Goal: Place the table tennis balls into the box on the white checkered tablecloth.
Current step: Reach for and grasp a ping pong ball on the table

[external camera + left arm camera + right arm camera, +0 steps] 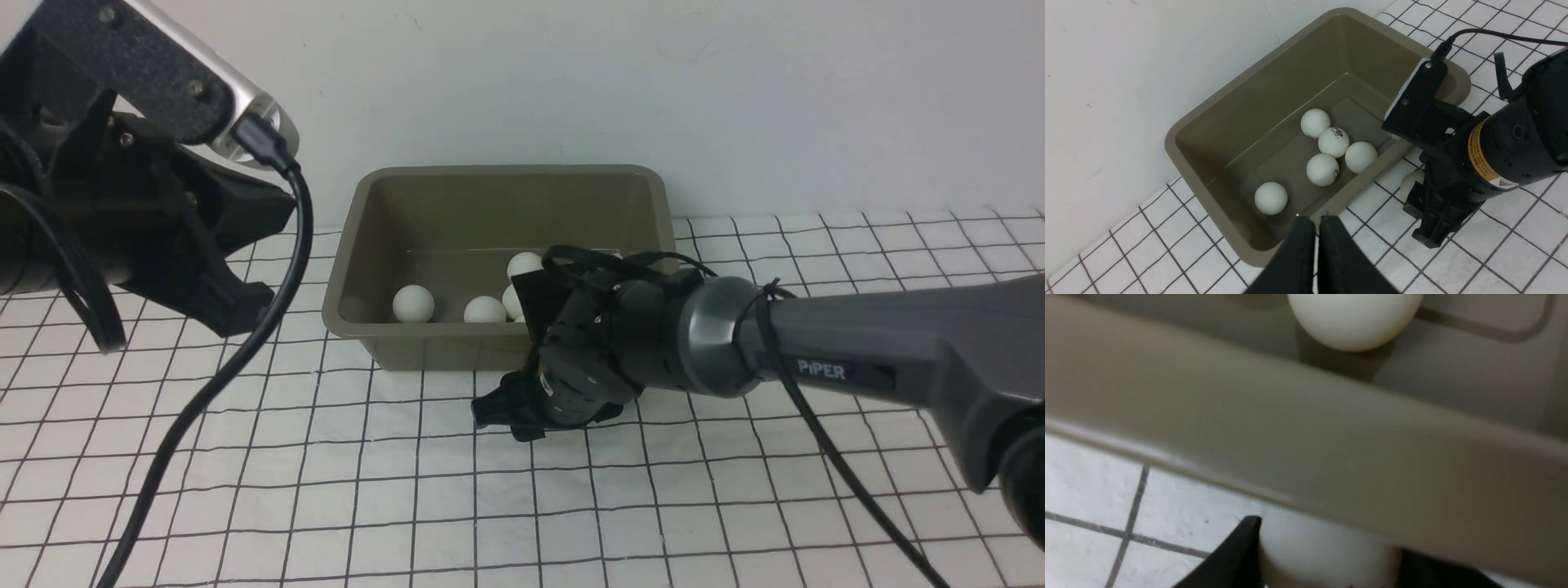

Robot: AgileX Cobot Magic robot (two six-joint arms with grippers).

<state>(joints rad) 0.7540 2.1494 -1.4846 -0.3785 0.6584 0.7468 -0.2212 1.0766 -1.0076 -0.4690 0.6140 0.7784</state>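
Nearest me, my left gripper [1316,241] is hanging raised and idle, its fingers clenched together on nothing. My right gripper [500,411] is sitting low on the white checkered tablecloth [326,490], just beside the near wall of the box [424,351]. Its fingers [1241,555] are pinching the last table tennis ball [1327,551] from both sides. That ball is lying tucked under the flared rim, so I am planning to draw it back toward me before lifting. Otherwise I am risking it catching on the lip and popping free. Beyond the wall, five table tennis balls [1322,169] are resting on the box floor, four of them clustered, so I am aiming to let go low over a bare patch.
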